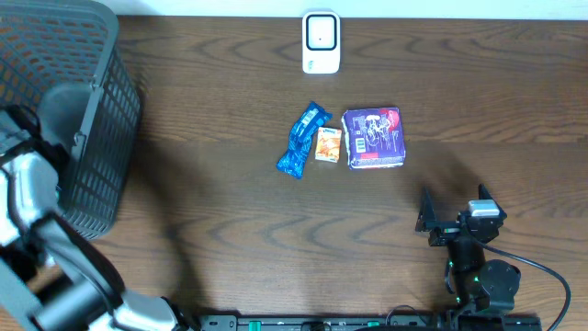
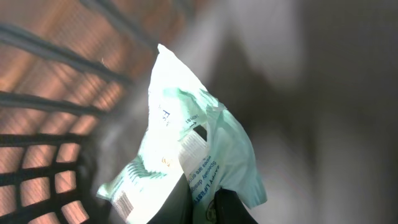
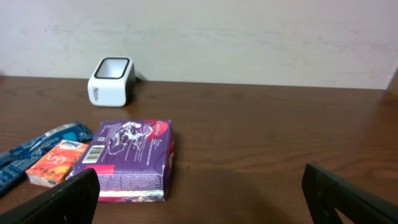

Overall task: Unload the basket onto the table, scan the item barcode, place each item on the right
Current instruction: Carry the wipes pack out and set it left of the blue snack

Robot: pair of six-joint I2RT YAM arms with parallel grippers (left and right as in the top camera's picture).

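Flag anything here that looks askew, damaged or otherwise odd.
Nothing is spilled or broken. The pale green packet pinched by the left end effector inside the basket is crumpled, and on the table the blue wrapper lies diagonally beside the orange packet and purple box.

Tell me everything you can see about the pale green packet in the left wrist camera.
The pale mint-green crinkled plastic packet looks soft and glossy. It has a pointed sealed corner on top, a white label with blue print near its middle, and what looks like a small barcode at its lower left. It stands roughly upright, pinched at its lower edge by the shut left gripper. The dark mesh basket shows behind it.
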